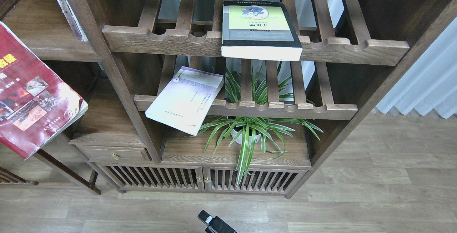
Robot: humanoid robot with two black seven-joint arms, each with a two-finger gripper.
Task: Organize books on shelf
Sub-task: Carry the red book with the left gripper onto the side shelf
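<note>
Carrying the red book (34, 93) up at the left edge of view, I cannot see my left gripper, so its grip is untold. The book tilts, its long axis running down-right, near the solid dark shelf (53, 49) beside it. Only a dark tip of my right gripper (216, 223) shows; its state I cannot tell. The lavender book (184, 99) overhangs the lower slatted rack (285, 110), the yellow-green book (259, 29) the upper rack (353, 47).
</note>
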